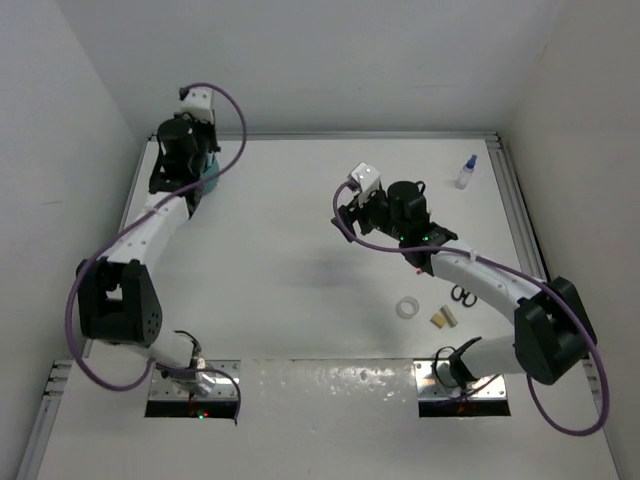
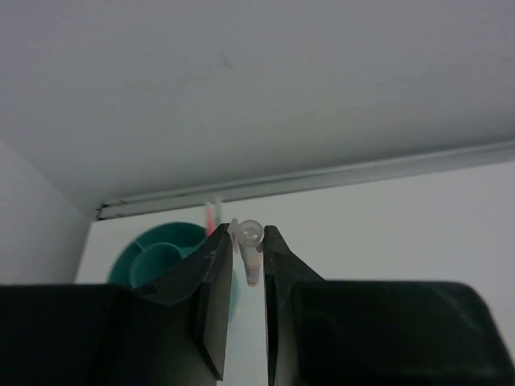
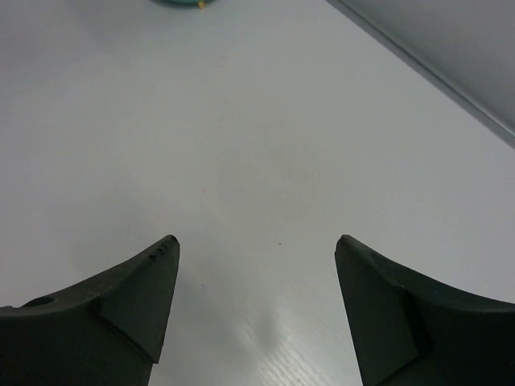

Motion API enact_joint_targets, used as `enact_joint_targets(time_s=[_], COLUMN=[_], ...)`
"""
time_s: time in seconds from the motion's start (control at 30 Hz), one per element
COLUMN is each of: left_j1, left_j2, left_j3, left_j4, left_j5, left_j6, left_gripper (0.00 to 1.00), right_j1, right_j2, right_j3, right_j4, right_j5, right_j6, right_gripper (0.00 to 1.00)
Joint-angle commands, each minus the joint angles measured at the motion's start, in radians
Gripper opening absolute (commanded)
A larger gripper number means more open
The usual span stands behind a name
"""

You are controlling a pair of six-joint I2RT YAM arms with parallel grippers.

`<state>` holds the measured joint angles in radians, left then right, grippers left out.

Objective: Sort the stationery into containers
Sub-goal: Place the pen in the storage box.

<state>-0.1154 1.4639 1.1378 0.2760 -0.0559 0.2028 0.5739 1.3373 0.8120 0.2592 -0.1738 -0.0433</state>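
My left gripper (image 2: 245, 232) is shut on a thin pen with a translucent cap (image 2: 251, 259), held end-on just right of the round teal pot (image 2: 157, 256). A red pen (image 2: 211, 215) stands in the pot. In the top view the left gripper (image 1: 185, 160) hangs over the pot (image 1: 209, 181) at the far left and hides most of it. My right gripper (image 3: 257, 241) is open and empty above bare table, mid-table in the top view (image 1: 350, 212). A blue-capped clear bottle (image 1: 466, 172), black-handled scissors (image 1: 462, 296), a white tape ring (image 1: 407, 308) and tan blocks (image 1: 444, 318) lie on the right.
White walls enclose the table on the left, back and right, with a metal rail (image 2: 322, 178) along the back edge. The pot's rim (image 3: 181, 2) shows at the top edge of the right wrist view.
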Motion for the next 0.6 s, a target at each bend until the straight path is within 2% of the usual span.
enact_joint_targets(time_s=[0.0, 0.1, 0.2, 0.4, 0.57], left_j1=[0.1, 0.163, 0.181, 0.194, 0.197], left_j2=[0.107, 0.209, 0.286, 0.392, 0.415], left_j3=[0.129, 0.226, 0.296, 0.35, 0.359], left_j4=[0.0, -0.006, 0.002, 0.009, 0.003], left_j5=[0.01, 0.05, 0.076, 0.077, 0.097], left_j6=[0.033, 0.038, 0.05, 0.056, 0.05], left_gripper=[0.0, 0.0, 0.0, 0.0, 0.0], right_j1=[-0.042, -0.077, -0.106, -0.149, -0.161], right_j2=[0.06, 0.12, 0.175, 0.249, 0.272], right_j3=[0.068, 0.111, 0.151, 0.211, 0.233], right_j4=[0.064, 0.072, 0.072, 0.086, 0.081], right_j5=[-0.046, -0.079, -0.107, -0.142, -0.158], right_j6=[0.031, 0.036, 0.069, 0.1, 0.115], right_gripper=[0.77, 0.77, 0.77, 0.76, 0.75])
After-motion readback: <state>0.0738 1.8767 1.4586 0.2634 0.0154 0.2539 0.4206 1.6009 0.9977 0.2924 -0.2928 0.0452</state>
